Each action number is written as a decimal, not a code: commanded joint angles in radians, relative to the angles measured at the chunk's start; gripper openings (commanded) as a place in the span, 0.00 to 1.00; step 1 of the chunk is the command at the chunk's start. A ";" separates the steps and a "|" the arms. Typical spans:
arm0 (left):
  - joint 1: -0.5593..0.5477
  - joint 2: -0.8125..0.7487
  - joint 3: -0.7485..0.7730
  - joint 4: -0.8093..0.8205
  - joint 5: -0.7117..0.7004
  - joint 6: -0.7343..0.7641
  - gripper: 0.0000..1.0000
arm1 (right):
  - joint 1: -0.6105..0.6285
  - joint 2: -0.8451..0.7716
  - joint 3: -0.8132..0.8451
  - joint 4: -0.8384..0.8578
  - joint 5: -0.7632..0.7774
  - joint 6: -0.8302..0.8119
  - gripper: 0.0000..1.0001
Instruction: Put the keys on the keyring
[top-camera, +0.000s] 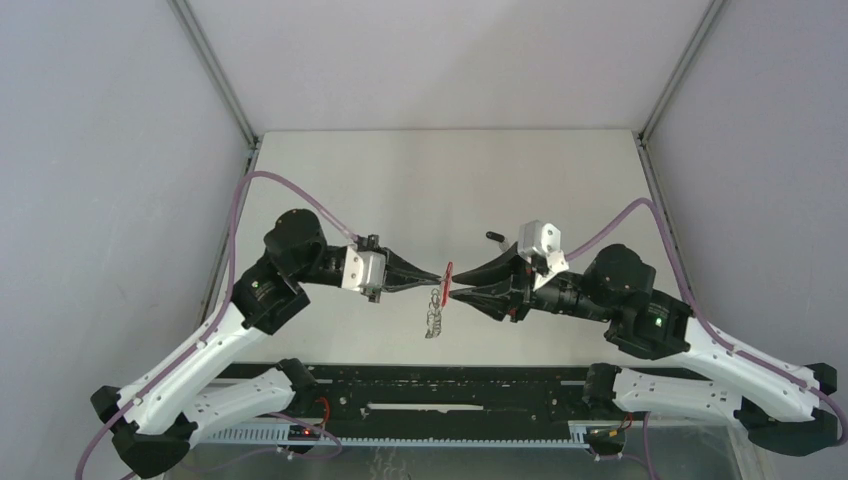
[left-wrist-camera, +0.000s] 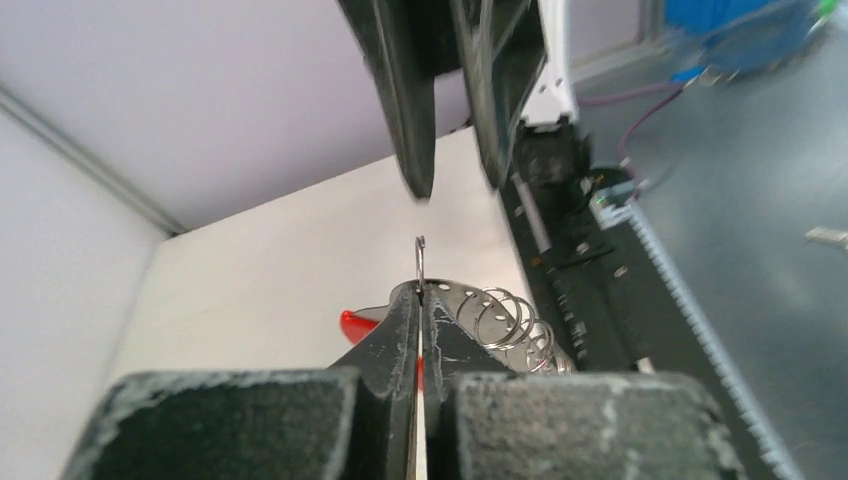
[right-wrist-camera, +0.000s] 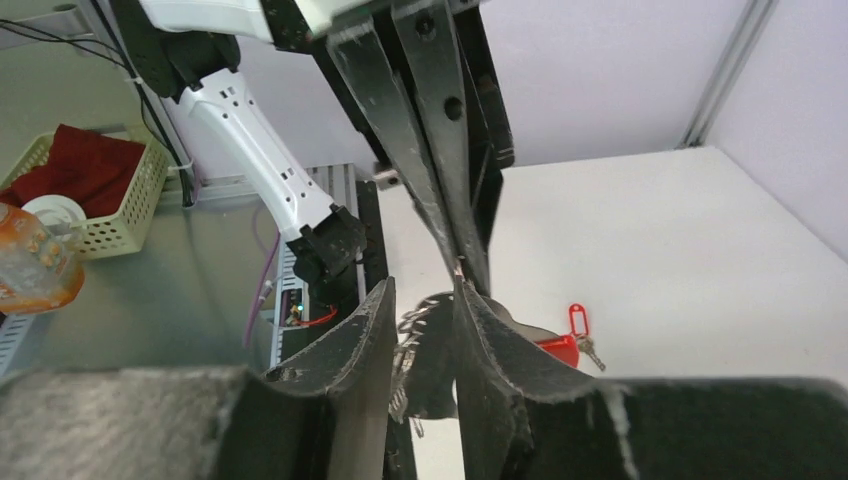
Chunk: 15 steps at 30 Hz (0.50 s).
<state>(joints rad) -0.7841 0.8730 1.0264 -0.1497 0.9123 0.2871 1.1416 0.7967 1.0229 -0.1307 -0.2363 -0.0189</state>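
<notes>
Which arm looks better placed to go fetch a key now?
Right. The right gripper is open, gripping nothing, and the black-headed key lies on the table near it. The left gripper is shut on the keyring, holding it up.

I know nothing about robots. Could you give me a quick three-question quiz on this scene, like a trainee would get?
1. True or false: the left gripper is shut on the keyring.
2. Where is the key with the black head?
A) threaded on the keyring
B) lying on the table
C) pinched in the left gripper
3. Fill in the blank: in both wrist views, the fingers of the right gripper stand ____ (open or shut).

Key: 1 true. 2 B. 3 open.
</notes>
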 joint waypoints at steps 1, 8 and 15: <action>0.002 -0.037 -0.031 -0.122 -0.061 0.465 0.00 | 0.001 -0.063 0.003 -0.008 -0.034 -0.065 0.37; -0.006 -0.039 -0.031 -0.149 -0.059 0.696 0.00 | 0.000 -0.088 0.004 -0.054 -0.017 -0.107 0.40; -0.032 -0.058 -0.027 -0.229 -0.053 0.879 0.00 | 0.000 -0.091 0.005 -0.068 -0.009 -0.152 0.40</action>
<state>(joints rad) -0.7986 0.8429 1.0092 -0.3515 0.8589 1.0050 1.1419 0.7078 1.0229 -0.1928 -0.2478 -0.1261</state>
